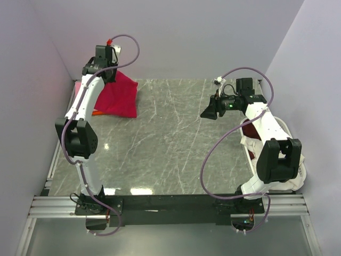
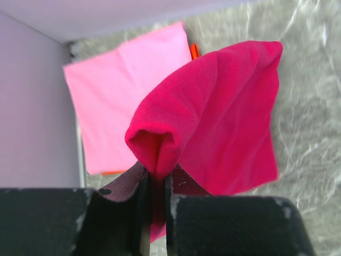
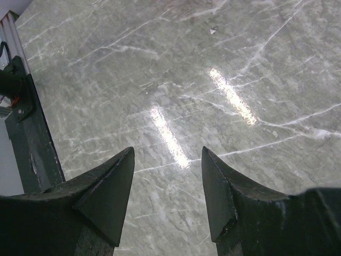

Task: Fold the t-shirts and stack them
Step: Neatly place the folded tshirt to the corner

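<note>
We note a grey marble-patterned tabletop [image 1: 176,133], veined in white, filling the middle of the overhead view. Plain pale lavender walls close it in on three sides: back wall [image 1: 186,37], left wall [image 1: 26,80], right wall [image 1: 319,80]. Along the near edge we see a black mounting bar [image 1: 176,203] over a silver aluminium rail [image 1: 53,207]. Two bright streaks of glare [image 3: 168,136] lie side by side on the glossy surface in the right wrist view.
</note>
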